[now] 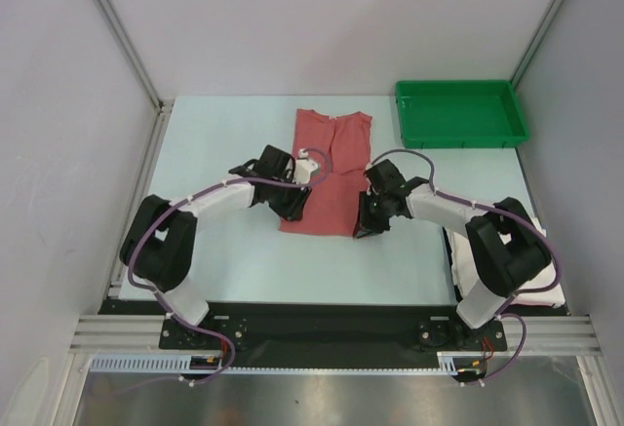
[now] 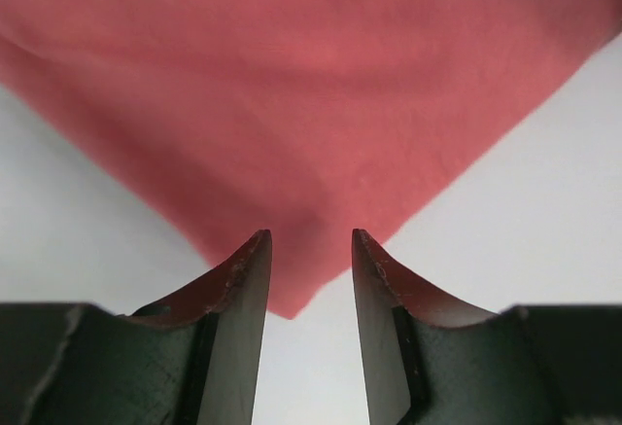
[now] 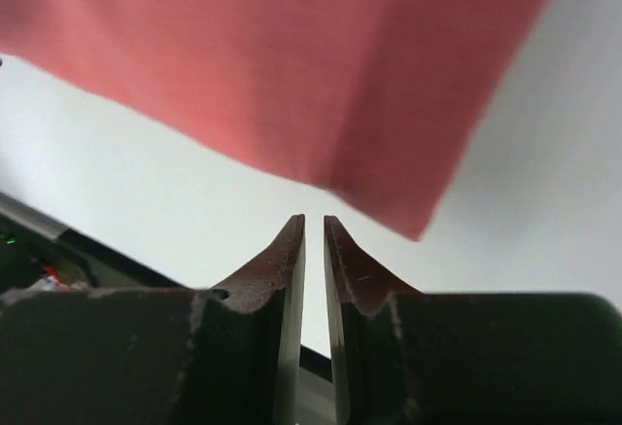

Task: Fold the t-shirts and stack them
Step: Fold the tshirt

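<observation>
A salmon-red t-shirt (image 1: 330, 168), folded into a long strip, lies flat in the middle of the table. My left gripper (image 1: 294, 208) is at its near left corner. In the left wrist view the jaws (image 2: 311, 242) stand open, with the shirt's corner (image 2: 292, 153) lying between the fingers. My right gripper (image 1: 368, 223) is at the near right corner. In the right wrist view its jaws (image 3: 314, 221) are almost together and hold nothing, and the shirt's edge (image 3: 321, 75) is just beyond the tips. A white t-shirt (image 1: 544, 290) lies bunched under the right arm.
A green plastic tray (image 1: 460, 112) stands at the back right of the table. Grey walls and metal rails (image 1: 146, 168) close in the left, right and back sides. The right arm's base covers part of the white shirt.
</observation>
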`<control>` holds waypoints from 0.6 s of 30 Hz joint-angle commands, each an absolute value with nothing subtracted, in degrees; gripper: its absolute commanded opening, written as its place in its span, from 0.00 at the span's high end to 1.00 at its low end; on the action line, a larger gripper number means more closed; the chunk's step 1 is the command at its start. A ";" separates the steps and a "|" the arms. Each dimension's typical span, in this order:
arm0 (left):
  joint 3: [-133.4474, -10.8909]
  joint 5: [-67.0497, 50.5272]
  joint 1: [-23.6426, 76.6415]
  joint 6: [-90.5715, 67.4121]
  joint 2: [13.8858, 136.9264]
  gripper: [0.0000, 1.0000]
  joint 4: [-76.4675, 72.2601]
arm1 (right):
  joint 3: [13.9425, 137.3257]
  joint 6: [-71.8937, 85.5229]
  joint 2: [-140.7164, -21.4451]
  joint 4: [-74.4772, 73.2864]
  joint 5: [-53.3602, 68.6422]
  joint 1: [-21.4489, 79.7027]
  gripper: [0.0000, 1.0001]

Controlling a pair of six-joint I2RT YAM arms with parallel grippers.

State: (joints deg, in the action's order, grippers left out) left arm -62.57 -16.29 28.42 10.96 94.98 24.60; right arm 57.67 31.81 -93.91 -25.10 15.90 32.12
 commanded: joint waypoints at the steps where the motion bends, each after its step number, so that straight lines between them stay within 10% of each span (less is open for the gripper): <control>1: -60.21 -15.92 28.92 9.22 96.41 0.56 23.12 | 55.12 33.23 -95.27 -24.08 13.64 31.29 0.82; 13: -55.19 -12.21 29.44 16.87 91.77 0.45 23.81 | 51.33 27.26 -88.34 -28.73 13.88 26.01 0.81; 18: -56.34 -15.20 29.53 24.33 83.69 0.38 24.26 | 51.68 29.87 -83.50 -28.22 12.92 25.23 0.52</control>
State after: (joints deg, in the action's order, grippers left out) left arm -55.61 -12.75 29.26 17.82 90.80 25.08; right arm 51.16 29.15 -86.91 -28.34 13.89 25.71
